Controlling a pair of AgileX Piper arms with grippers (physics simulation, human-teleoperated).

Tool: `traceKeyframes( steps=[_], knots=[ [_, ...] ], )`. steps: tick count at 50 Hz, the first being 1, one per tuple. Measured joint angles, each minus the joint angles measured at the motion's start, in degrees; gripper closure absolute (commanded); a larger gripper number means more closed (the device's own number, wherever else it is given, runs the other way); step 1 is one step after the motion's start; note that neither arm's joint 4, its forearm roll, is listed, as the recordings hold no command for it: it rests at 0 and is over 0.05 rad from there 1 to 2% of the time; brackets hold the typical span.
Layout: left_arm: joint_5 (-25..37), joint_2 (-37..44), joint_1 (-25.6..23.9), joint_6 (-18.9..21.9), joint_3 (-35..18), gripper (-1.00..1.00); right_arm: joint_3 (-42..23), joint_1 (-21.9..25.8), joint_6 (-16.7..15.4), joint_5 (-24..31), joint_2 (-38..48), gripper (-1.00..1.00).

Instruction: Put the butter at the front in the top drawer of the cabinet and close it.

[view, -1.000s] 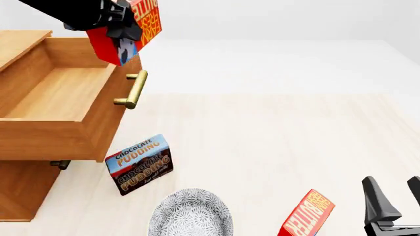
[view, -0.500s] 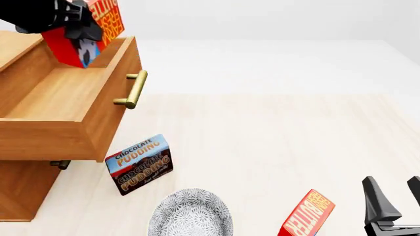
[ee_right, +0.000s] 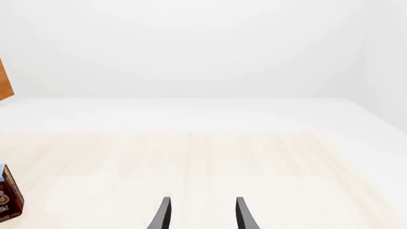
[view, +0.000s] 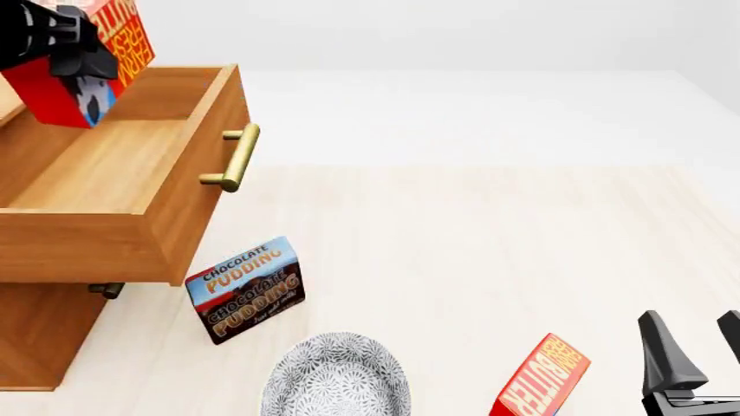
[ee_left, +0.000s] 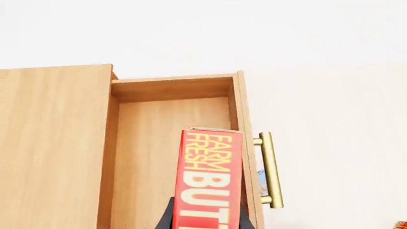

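My left gripper (view: pixel 68 45) is shut on a red butter carton (view: pixel 87 65) and holds it tilted in the air above the back left part of the open top drawer (view: pixel 199 178). In the left wrist view the butter (ee_left: pixel 210 176) stands between the fingers (ee_left: pixel 167 217), over the drawer's bare floor (ee_left: pixel 152 152) beside its brass handle (ee_left: pixel 270 169). A second butter carton (view: pixel 540 381) leans on the table at the front right. Beside it my right gripper (view: pixel 699 347) is open and holds nothing; the right wrist view shows its spread fingertips (ee_right: pixel 202 214).
The cabinet (view: pixel 35 334) fills the left side, its top (ee_left: pixel 54 143) beside the drawer. A Chocolate Pudding box (view: pixel 245 289) stands on the table below the drawer front. A patterned grey bowl (view: pixel 335 377) sits at the front edge.
My left gripper has carried the butter leftward, from above the drawer's handle side to over its back left part. The right arm has not moved.
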Motion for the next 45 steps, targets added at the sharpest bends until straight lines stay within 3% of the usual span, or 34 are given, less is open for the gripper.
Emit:
traceKeyframes(
  steps=[32,45],
  knots=[
    [-10.72,-0.97,2.94,-4.10,14.35,1.00,0.00,0.01,0.00,0.00,0.00,-1.00],
    [-14.09,0.88,3.59,-4.96,17.16,1.00,0.00,0.00,0.00,0.00,0.00,-1.00]
  ],
)
